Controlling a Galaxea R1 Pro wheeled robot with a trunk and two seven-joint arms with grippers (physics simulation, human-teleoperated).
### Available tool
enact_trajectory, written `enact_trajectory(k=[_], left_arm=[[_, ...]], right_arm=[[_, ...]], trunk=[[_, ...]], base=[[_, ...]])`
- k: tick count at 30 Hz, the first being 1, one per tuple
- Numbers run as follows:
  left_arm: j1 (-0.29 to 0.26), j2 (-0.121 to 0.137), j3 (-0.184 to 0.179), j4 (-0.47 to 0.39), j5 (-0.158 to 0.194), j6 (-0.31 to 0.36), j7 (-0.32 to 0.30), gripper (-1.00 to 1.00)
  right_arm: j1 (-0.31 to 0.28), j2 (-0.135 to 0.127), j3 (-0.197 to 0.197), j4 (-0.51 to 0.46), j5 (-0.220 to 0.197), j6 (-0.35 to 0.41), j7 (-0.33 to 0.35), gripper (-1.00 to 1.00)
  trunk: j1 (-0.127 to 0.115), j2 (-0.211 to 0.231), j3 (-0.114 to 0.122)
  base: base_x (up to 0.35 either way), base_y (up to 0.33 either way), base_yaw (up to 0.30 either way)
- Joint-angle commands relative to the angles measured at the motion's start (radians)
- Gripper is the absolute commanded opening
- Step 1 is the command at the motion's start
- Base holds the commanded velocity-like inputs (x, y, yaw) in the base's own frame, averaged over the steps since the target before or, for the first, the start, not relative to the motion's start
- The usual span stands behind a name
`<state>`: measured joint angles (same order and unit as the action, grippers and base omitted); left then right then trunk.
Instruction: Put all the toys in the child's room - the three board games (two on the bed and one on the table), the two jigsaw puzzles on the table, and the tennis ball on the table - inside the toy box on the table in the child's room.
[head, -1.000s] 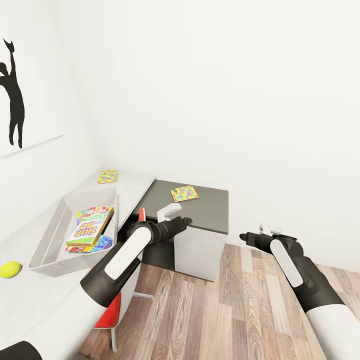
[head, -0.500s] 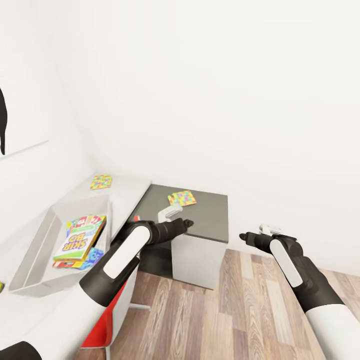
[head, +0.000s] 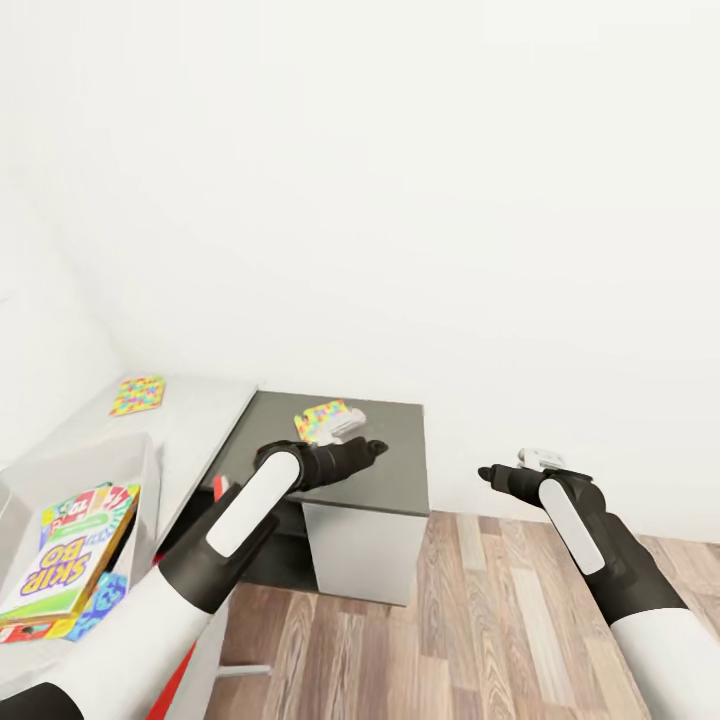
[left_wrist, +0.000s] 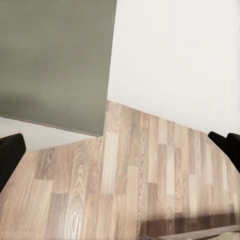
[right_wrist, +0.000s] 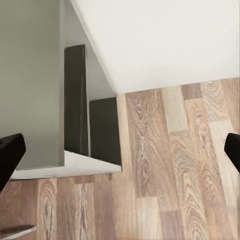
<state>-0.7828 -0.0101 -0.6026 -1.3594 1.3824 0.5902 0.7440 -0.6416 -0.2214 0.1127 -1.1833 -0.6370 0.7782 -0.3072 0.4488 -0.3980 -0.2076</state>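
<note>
Both grippers empty, fingers apart: left gripper (head: 372, 447) over the dark cabinet (head: 390, 470), right gripper (head: 487, 473) over the floor (head: 480, 620). One puzzle (head: 323, 419) lies flat on the cabinet top, just beyond my left fingers; second puzzle (head: 137, 395) on the tabletop (head: 200, 410). Skip-Bo (head: 62, 553) sits in the toy box (head: 90, 460). I judge the puzzle thin, light, stiff; best pinched at an overhanging edge.

Both arms reach forward, elbows bent, forearms roughly level. The left gripper (head: 368, 447) hangs above the dark side cabinet (head: 390, 470), jaws spread wide. The right gripper (head: 487, 473), beside the cabinet, is likewise spread and empty.
</note>
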Motion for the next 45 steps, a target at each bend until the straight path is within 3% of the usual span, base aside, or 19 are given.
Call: enact_trajectory(k=[1,11,32,45], left_arm=[[-0.001,0.0,0.0,-0.001,0.008,0.001,0.009,1.0],[-0.001,0.003,0.001,-0.001,0.009,0.002,0.009,1.0],[-0.001,0.01,0.032,-0.001,0.008,0.005,0.01,1.0],[0.014,0.02,0.057,-0.001,0.008,0.005,0.011,1.0]], right_arm=[[-0.001,-0.001,0.004,-0.001,-0.01,0.001,-0.01,1.0],[-0.001,0.0,0.006,-0.001,-0.01,0.001,-0.01,1.0],[0.004,0.008,0.012,-0.01,-0.011,0.002,-0.01,1.0],[0.009,0.014,0.012,-0.037,-0.012,0.005,-0.009,1.0]], trunk=[[0.001,-0.002,-0.002],[0.001,-0.002,-0.002],[0.001,-0.002,-0.002],[0.001,-0.002,-0.002]], base=[[0.335,-0.064,-0.268],[0.337,-0.079,-0.159],[0.326,-0.125,-0.016],[0.107,-0.07,0.11]])
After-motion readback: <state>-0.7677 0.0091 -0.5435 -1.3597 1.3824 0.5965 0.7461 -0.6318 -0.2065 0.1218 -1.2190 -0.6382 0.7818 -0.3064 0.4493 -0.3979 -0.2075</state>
